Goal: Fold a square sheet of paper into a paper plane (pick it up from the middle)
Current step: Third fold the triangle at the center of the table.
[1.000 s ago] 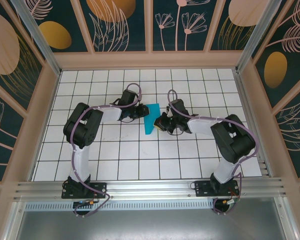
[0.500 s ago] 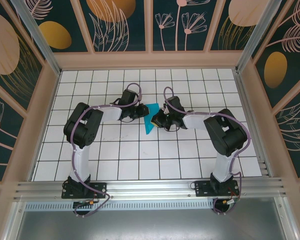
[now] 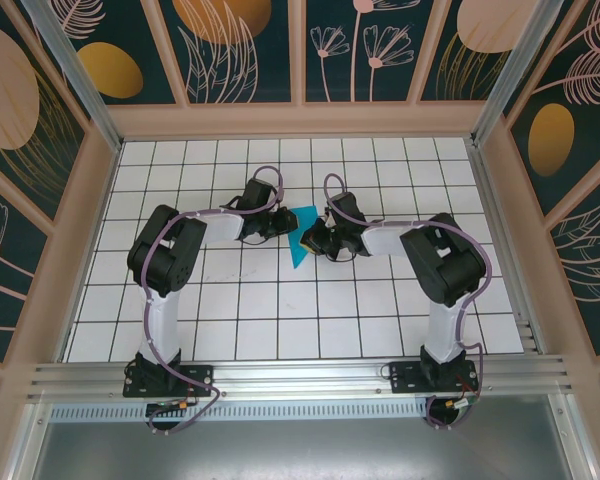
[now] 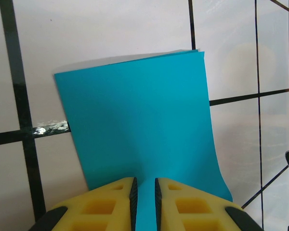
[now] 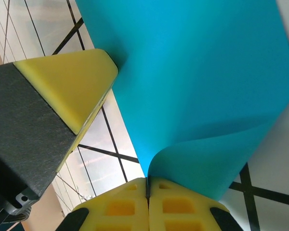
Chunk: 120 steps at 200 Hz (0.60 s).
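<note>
The square sheet of paper point(image 3: 298, 248) is teal and folded into layers, lying mid-table between both arms. In the left wrist view the paper point(image 4: 139, 110) is partly lifted off the tiles. My left gripper point(image 4: 144, 182) rests its tips on the near part of the paper, jaws a narrow gap apart with teal showing between them. My right gripper point(image 5: 148, 185) is shut on an edge of the top layer, and the paper point(image 5: 192, 72) curls up and over from that pinch. A left finger point(image 5: 72, 86) touches the sheet's near part. From above, the left gripper point(image 3: 283, 224) and right gripper point(image 3: 313, 238) face each other.
The white table with a black grid point(image 3: 280, 320) is bordered by a wooden frame and patterned walls point(image 3: 310, 120). An aluminium rail point(image 3: 300, 380) runs along the near edge by the arm bases. Open tiles lie on all sides of the paper.
My right gripper has moved left and slightly away with the pinched edge, its forearm swinging in. The paper's outline from above narrowed to a point at the bottom. The left arm stayed put.
</note>
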### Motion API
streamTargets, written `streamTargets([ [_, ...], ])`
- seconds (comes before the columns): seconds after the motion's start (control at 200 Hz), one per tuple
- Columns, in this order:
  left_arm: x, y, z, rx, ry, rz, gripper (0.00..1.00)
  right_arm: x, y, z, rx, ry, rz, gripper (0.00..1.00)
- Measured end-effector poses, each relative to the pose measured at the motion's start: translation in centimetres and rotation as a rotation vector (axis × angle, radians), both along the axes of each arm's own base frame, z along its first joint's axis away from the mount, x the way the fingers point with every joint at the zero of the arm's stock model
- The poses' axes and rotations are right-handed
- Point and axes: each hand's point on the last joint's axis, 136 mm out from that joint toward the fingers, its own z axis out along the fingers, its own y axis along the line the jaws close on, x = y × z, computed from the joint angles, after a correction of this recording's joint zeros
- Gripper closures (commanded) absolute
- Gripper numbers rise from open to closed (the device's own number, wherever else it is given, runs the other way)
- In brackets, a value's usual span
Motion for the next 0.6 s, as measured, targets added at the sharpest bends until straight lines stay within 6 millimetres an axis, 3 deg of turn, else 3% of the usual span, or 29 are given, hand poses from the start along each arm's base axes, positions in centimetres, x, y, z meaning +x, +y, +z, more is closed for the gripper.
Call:
streamTargets([
  [0.6, 0.02, 0.00, -0.06, 0.003, 0.004, 0.000, 0.79, 0.87, 0.35, -0.26, -0.002, -0.006, 0.002, 0.93],
])
